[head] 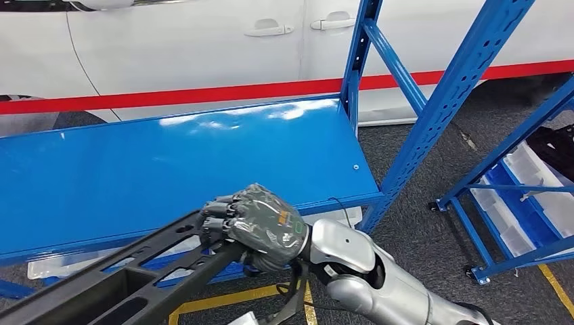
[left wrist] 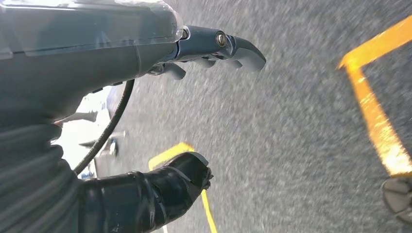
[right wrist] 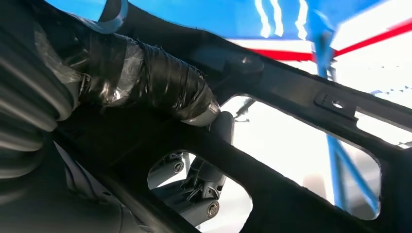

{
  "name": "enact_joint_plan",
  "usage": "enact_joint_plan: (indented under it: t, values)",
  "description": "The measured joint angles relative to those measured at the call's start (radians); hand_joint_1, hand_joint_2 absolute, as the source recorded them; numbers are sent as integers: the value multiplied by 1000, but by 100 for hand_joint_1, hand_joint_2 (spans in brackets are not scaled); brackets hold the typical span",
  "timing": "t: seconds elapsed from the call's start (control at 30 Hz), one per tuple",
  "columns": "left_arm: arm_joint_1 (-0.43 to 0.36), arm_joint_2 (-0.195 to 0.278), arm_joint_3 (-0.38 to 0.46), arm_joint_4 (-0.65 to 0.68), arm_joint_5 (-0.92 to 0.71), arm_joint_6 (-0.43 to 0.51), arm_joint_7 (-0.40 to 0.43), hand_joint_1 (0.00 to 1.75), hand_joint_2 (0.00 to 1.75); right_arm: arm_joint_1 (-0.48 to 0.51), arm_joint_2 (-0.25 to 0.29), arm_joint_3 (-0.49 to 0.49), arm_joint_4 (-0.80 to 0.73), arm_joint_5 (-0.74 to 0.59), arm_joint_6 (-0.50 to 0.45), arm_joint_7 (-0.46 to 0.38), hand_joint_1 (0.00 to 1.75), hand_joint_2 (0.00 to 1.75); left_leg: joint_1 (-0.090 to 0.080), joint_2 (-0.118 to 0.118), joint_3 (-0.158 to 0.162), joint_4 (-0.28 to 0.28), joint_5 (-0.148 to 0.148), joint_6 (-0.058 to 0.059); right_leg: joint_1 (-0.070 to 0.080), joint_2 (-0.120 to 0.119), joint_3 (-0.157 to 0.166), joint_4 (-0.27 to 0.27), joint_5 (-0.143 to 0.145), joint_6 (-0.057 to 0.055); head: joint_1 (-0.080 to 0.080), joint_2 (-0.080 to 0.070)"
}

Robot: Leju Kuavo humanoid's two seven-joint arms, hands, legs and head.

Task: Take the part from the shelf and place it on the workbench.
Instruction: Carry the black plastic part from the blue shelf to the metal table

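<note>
One black part point(head: 128, 281), at 7 o'clock below the blue shelf point(head: 169, 162), is gripped by the right hand point(head: 260, 227); the left hand point(left wrist: 145, 73) hangs empty, fingers apart.

My right hand point(head: 260, 227) wraps a black part point(head: 128, 281) whose far end runs off my head view's lower left edge; its fingers are partly hidden behind the part, and the floor point(left wrist: 291, 145) under my left wrist is blurred

right hand point(head: 260, 227) fingers curled gripping, left hand point(left wrist: 145, 73) open
</note>
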Motion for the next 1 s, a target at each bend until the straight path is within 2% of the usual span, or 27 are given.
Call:
enact_joint_plan:
  t: [0.03, 0.07, 0.1, 0.17, 0.2, 0.23, 0.27, 0.33, 0.37, 0.4, 0.43, 0.47, 0.5, 0.53, 0.57, 0.6, 0.63, 0.67, 0.7, 0.73, 0.8, 0.83, 0.87, 0.9, 0.93, 0.97, 1.0]
  values:
    - [-2, -1, 1, 0, -5, 0, 9, 0, 175, -22, 21, 10, 13, -5, 1, 6, 175, 175, 0, -9, -14, 10, 6, -6, -1, 18, 39, -55, -5, -3, 0, 0]
    - [-4, -1, 2, 0, -8, 3, 16, 0, 175, -41, 38, 19, 24, -9, 0, 11, 175, 175, -1, -20, -23, 17, 13, -14, -1, 33, 63, -94, -17, -7, 0, 0]
    - [-3, -2, 3, 0, -11, 6, 19, 0, 175, -57, 52, 29, 34, -13, -1, 15, 175, 175, 0, -31, -30, 20, 22, -21, 1, 38, 70, -111, -26, -12, 0, 0]
    - [3, -2, 6, 0, -15, 10, 19, 0, 175, -82, 68, 47, 48, -19, -2, 20, 175, 175, 3, -49, -40, 18, 37, -35, 1, 15, 58, -116, -13, -27, 0, 0]
    - [5, -2, 8, 0, -17, 9, 18, 0, 175, -93, 75, 55, 55, -22, -3, 21, 175, 175, 4, -45, -49, 26, 26, -40, 0, 3, 49, -118, -3, -36, -2, 0]
    - [7, -2, 9, 0, -18, 8, 18, 0, 175, -103, 82, 61, 61, -23, -3, 23, 175, 175, 5, -33, -61, 49, -4, -45, -2, -11, 39, -122, 9, -46, -3, 0]
    - [7, -3, 9, 0, -19, 7, 20, 0, 175, -111, 86, 67, 65, -24, -3, 24, 175, 175, 7, -16, -75, 92, -50, -49, -1, -23, 27, -124, 21, -52, -4, 0]
    - [7, -3, 11, 0, -22, 6, 25, 0, 175, -121, 92, 77, 74, -27, -3, 25, 175, 175, 10, 6, -103, 214, -141, -59, 3, -47, 1, -124, 42, -57, -5, 0]
    - [7, -3, 11, 0, -25, 5, 28, 0, 175, -122, 93, 82, 77, -29, -4, 26, 175, 175, 11, 10, -108, 266, -157, -63, 5, -60, -12, -122, 51, -57, -5, 0]
    - [7, -3, 11, 0, -29, 5, 30, 0, 175, -122, 92, 86, 80, -31, -6, 27, 175, 175, 12, 12, -101, 293, -150, -65, 6, -74, -25, -119, 60, -55, -5, 0]
    - [8, -3, 11, 0, -34, 5, 31, 0, 175, -122, 91, 89, 82, -34, -9, 27, 175, 175, 13, 16, -77, 284, -124, -67, 6, -87, -38, -116, 68, -53, -5, 0]
    - [8, -3, 11, 0, -37, 5, 32, 0, 175, -121, 88, 91, 82, -36, -13, 27, 175, 175, 14, 24, -36, 244, -95, -67, 6, -99, -50, -112, 75, -50, -5, 0]
    - [7, -3, 11, 0, -40, 5, 33, 0, 175, -119, 85, 93, 81, -38, -17, 27, 175, 175, 13, 42, 18, 177, -84, -65, 7, -109, -60, -109, 83, -46, -6, 0]
    - [7, -3, 11, 0, -41, 6, 34, 0, 175, -119, 82, 94, 78, -39, -20, 27, 175, 175, 10, 60, 72, 101, -86, -60, 8, -118, -67, -107, 90, -41, -5, 0]
    - [7, -3, 11, 0, -42, 6, 35, 0, 175, -118, 78, 94, 77, -40, -23, 27, 175, 175, 5, 74, 109, 42, -96, -53, 9, -127, -69, -108, 98, -35, -5, 0]
    - [8, -3, 11, 0, -43, 7, 36, 0, 175, -117, 75, 96, 75, -41, -24, 27, 175, 175, 1, 80, 128, 5, -107, -44, 10, -136, -69, -110, 106, -28, -4, 0]
    - [9, -2, 11, 0, -43, 7, 36, 0, 175, -117, 73, 97, 74, -41, -25, 27, 175, 175, -4, 75, 129, -10, -105, -32, 9, -146, -68, -114, 115, -21, -3, 0]
    - [11, -3, 11, 0, -44, 7, 36, 0, 175, -116, 71, 98, 73, -41, -25, 27, 175, 175, -2, 67, 122, -12, -95, -21, 9, -148, -67, -117, 120, -14, -3, 0]
    - [11, -3, 11, 0, -44, 7, 36, 0, 175, -116, 70, 100, 73, -41, -26, 28, 175, 175, -1, 59, 114, -16, -83, -11, 7, -134, -70, -114, 110, -7, -3, 0]
    - [9, -4, 11, 0, -45, 7, 36, 0, 175, -115, 67, 101, 72, -41, -26, 29, 175, 175, 0, 52, 105, -20, -70, 0, 7, -110, -77, -96, 81, -1, -2, 0]
    - [6, -5, 11, 0, -45, 7, 36, 0, 175, -112, 61, 101, 72, -41, -27, 30, 175, 175, -2, 36, 78, -22, -42, 15, 8, -55, -99, -9, -20, 1, -2, 0]
    - [5, -5, 11, 0, -47, 8, 36, 0, 175, -110, 57, 102, 72, -41, -28, 30, 175, 175, -5, 27, 62, -21, -29, 19, 10, -42, -110, 49, -66, -3, -1, 0]
    - [5, -5, 11, 0, -50, 9, 36, 0, 175, -105, 49, 101, 70, -42, -30, 29, 175, 175, -9, 16, 45, -20, -16, 22, 13, -36, -113, 99, -91, -7, -1, 0]
    - [6, -5, 11, 0, -53, 11, 36, 0, 175, -93, 32, 99, 63, -46, -34, 25, 175, 175, -12, 3, 27, -18, -3, 23, 16, -34, -106, 127, -91, -12, -1, 0]
    - [6, -6, 11, 0, -57, 12, 36, 0, 175, -76, 7, 94, 49, -52, -38, 16, 175, 175, -15, -12, 10, -15, 8, 24, 19, -32, -85, 125, -71, -18, -2, 0]
    - [6, -6, 11, 0, -60, 13, 36, 0, 175, -56, -22, 87, 32, -59, -42, 3, 175, 175, -18, -28, -7, -11, 19, 24, 24, -27, -48, 93, -41, -26, -1, 0]
    - [6, -7, 11, 0, -62, 13, 36, 0, 175, -37, -54, 76, 12, -64, -43, -13, 175, 175, -19, -45, -21, -6, 29, 24, 30, -13, -3, 35, -19, -37, -1, 0]
